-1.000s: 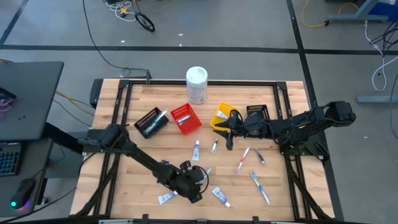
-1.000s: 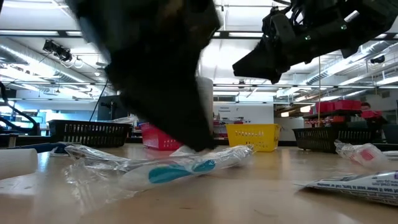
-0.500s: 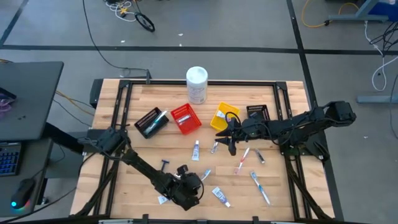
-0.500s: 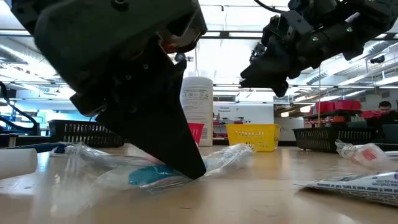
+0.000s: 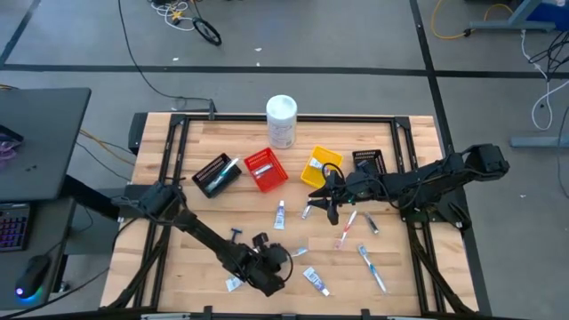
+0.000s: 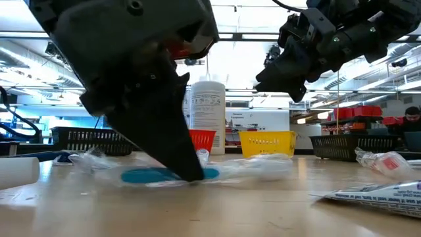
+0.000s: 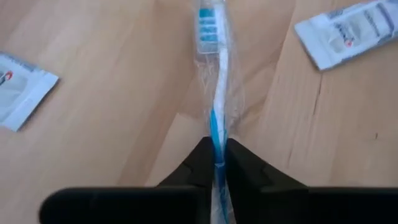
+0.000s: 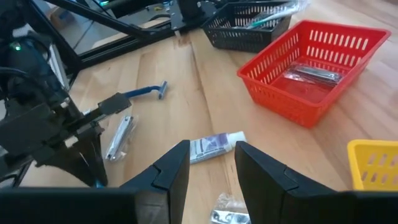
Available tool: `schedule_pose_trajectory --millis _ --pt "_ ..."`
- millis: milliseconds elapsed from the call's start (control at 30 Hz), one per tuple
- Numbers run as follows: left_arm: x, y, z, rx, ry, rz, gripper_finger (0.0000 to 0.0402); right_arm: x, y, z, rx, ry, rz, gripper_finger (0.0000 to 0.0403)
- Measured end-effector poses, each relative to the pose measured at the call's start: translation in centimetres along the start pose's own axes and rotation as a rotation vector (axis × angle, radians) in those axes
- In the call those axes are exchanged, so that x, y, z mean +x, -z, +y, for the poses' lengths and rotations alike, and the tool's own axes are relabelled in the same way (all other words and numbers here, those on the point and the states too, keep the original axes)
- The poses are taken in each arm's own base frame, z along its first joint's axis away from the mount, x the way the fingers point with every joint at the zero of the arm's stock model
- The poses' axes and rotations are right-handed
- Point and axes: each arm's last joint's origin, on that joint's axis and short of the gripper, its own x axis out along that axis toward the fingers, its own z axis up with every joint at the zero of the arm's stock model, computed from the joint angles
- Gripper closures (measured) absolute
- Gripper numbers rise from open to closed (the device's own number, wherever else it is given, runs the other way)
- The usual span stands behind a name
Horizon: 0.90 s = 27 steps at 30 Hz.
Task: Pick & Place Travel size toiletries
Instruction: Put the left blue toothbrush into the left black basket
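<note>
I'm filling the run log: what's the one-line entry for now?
left gripper: shut on toothbrush, on table | right gripper: open, hovering near yellow bin

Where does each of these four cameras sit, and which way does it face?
High view: above the wooden table, looking straight down; both dark arms, left hand and right hand.
Low view: table-top height, looking level into the room; left hand close, right hand above.
Left wrist view: on left arm, looking past its shut fingers at the blue-and-white wrapped toothbrush.
Right wrist view: on right arm, past its open fingers toward the red plastic basket.
Shared: low and left wrist views both show the toothbrush.
</note>
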Motion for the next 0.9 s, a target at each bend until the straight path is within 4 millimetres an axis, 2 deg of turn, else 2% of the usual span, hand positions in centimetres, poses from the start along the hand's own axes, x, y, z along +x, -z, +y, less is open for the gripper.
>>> schedule_pose_trajectory --millis 100,300,567,767,900 --pt "-1.4 -0.9 0.5 0.003 -0.014 0.003 0.0375 0.0 0.0 0.0 -0.005 0.002 -0.002 0.0265" --pt "-4.7 -2.3 2.0 0.034 -0.096 -0.007 0.0352 0.0 -0.1 -0.1 -0.005 0.03 -0.013 0.0265" --pt "-8.3 -3.6 4.5 0.068 -0.215 0.021 0.0375 0.0 -0.1 -0.1 -0.004 0.032 -0.014 0.0265" --pt "-9.0 -4.0 7.5 0.023 -0.393 0.121 0.0359 0.0 -0.1 -0.1 -0.004 0.032 -0.014 0.0265" --pt "-9.1 -4.2 9.7 0.02 -0.532 0.217 0.0366 0.0 -0.1 -0.1 -0.004 0.032 -0.014 0.0265"
